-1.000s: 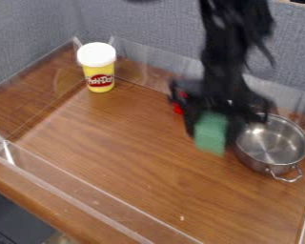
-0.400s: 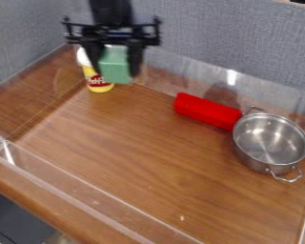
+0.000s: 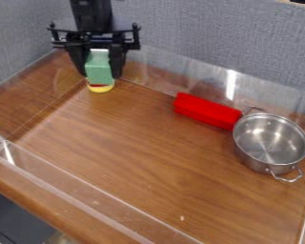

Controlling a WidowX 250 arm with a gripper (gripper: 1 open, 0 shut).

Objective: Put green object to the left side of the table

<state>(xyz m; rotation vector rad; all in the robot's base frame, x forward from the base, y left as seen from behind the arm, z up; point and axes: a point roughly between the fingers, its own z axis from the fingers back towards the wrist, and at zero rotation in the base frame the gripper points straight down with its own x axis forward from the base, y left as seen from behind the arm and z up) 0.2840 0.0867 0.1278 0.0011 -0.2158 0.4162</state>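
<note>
The green object (image 3: 100, 67) is a small matte green block held up in the air at the table's back left. My gripper (image 3: 99, 57) is shut on it from above, its black arm coming down from the top edge. The block hangs in front of the yellow tub (image 3: 103, 86), hiding most of it. The brown wood-grain table (image 3: 117, 152) lies below, ringed by low clear plastic walls.
A red block (image 3: 208, 110) lies at the back right of centre. A steel pot (image 3: 271, 143) with a small handle stands at the right. A grey backdrop (image 3: 206, 33) closes the far side.
The gripper has carried the green block from the right, beside the pot, across to the back left, and over the last moment a little further left, in front of the yellow tub.
</note>
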